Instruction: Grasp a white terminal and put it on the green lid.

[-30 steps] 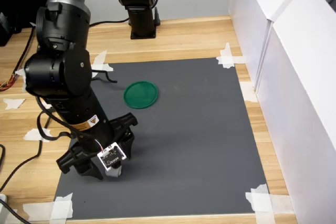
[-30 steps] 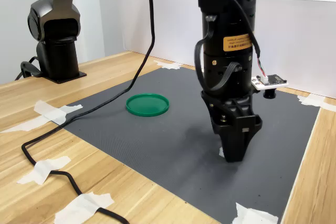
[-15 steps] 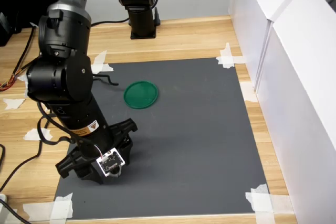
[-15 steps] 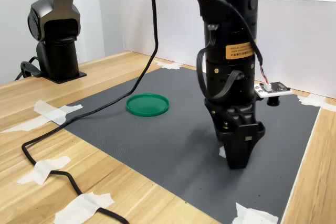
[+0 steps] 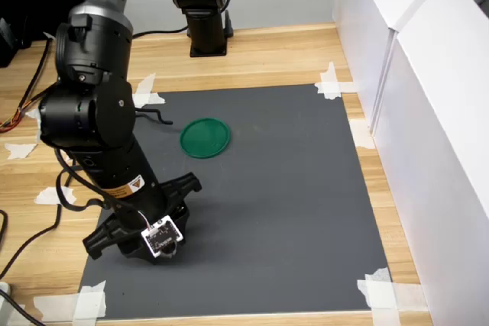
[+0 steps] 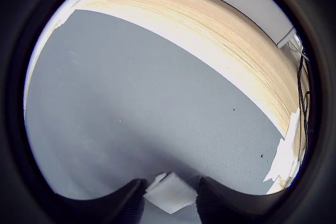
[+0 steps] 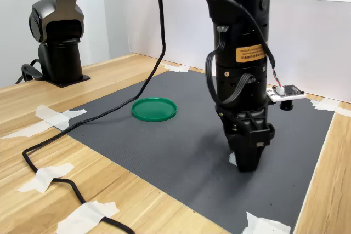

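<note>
Between gripper [image 6: 169,195] fingers [image 6: 128,198], low against grey mat [image 5: 290,188]: white terminal [image 6: 170,192], fingers close on either side; wrist view leaves actual contact unclear, so grip cannot be confirmed. Gripper [image 7: 248,165] points straight down, tips at mat near its front edge. Farther back on mat, well apart: green lid [image 5: 205,137], [image 7: 154,109], flat, uncovered. Beyond, second arm's base [image 7: 57,61] on wooden table [image 5: 267,51].

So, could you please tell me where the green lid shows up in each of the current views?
First exterior view: the green lid lies on the dark mat's upper left area, beyond the arm.
Second exterior view: the green lid lies left of centre on the mat, left of the arm.
Wrist view: not in it.
Shared landmark: the dark mat.
</note>
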